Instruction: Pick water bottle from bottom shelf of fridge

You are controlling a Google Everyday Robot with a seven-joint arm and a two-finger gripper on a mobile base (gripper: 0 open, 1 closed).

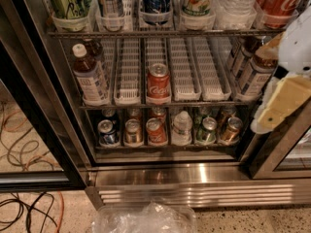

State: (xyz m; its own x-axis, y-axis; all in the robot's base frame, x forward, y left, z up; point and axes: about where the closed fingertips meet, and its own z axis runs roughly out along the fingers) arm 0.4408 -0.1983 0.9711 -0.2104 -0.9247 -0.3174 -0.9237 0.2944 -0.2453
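Speckled floor (252, 220) under the fridge (194, 176). Gripper (284, 98) sits at the right edge, outside the racks; jaw state: open. Water bottle (182, 127) is upright on the bottom shelf (165, 147), down-left of the jaws, well apart, between cans (155, 130).

1. One water bottle (182, 127) on the bottom shelf (170, 147)
2. Five cans (132, 131) in its front row
3. One red cola can (158, 83) on the middle rack (126, 104)
4. Two brown tea bottles (89, 76) at left
5. One gripper (278, 109), at the right edge
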